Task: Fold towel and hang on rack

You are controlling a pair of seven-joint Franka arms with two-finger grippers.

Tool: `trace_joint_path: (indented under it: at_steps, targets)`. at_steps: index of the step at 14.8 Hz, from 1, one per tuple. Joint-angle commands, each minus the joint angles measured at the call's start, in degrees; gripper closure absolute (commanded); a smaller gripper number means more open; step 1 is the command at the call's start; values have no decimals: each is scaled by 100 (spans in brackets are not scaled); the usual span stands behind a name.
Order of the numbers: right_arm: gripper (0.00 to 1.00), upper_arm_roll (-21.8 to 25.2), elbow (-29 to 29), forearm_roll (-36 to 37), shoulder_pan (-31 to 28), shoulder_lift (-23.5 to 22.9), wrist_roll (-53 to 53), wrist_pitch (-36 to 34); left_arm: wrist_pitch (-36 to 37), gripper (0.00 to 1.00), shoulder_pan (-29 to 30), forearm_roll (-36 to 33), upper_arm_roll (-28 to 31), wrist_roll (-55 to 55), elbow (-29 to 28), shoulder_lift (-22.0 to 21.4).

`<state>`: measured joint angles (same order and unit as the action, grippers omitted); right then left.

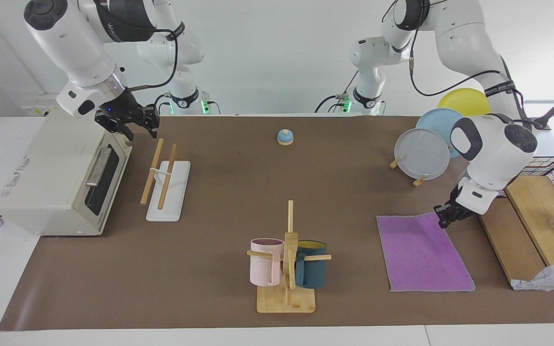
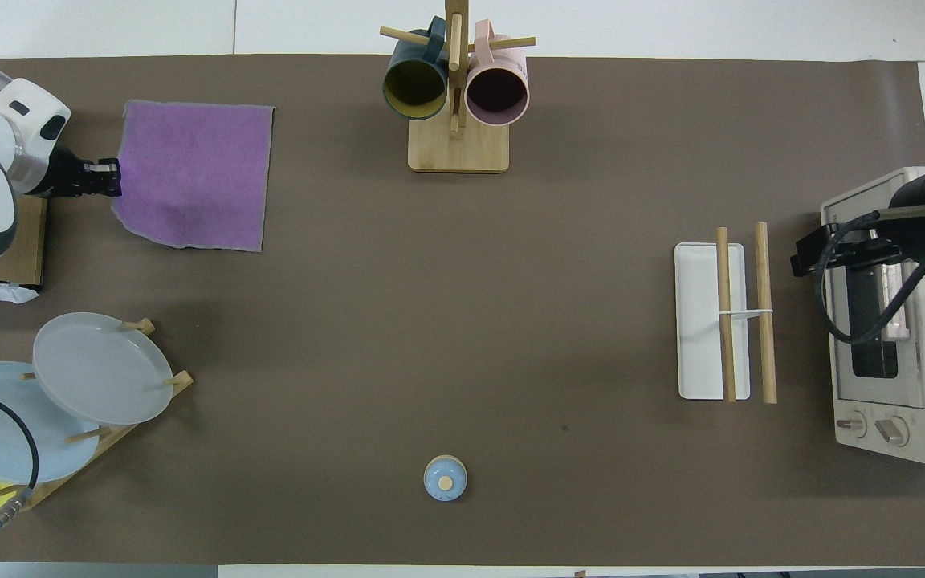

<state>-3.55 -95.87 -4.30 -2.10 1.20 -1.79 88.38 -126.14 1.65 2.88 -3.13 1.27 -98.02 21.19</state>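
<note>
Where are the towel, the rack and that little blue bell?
towel (image 1: 421,252), facing view, middle of its purple face.
rack (image 1: 176,190), facing view, bare part of its white base beside the rods.
bell (image 2: 445,478), overhead view, its blue dome.

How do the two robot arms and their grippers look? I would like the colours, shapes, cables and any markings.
Both arms are glossy white, made of rounded segments with dark grey or black joint caps. A black cable runs loosely along each. The right arm carries a black band with white lettering, too small to read. The left gripper and right gripper are small, black and angular. Green lights glow at both bases.
</note>
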Motion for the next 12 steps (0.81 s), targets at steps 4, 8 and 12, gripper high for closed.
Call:
trace_joint_path:
  at_steps: [4, 8, 12]
  targets:
    - [36, -102, -177, -490, -36, 135, 475, 276, -1058, 100, -1024, -68, 84, -126, -1287, -606]
    - [35, -260, -168, -1221, -36, 135, 1891, 347, -1932, 100, -1246, -77, 84, -356, -2168, -818]
    - [34, -454, -168, -1249, -36, 135, 2166, 347, -1714, 0, -1159, -77, 84, -356, -2099, -827]
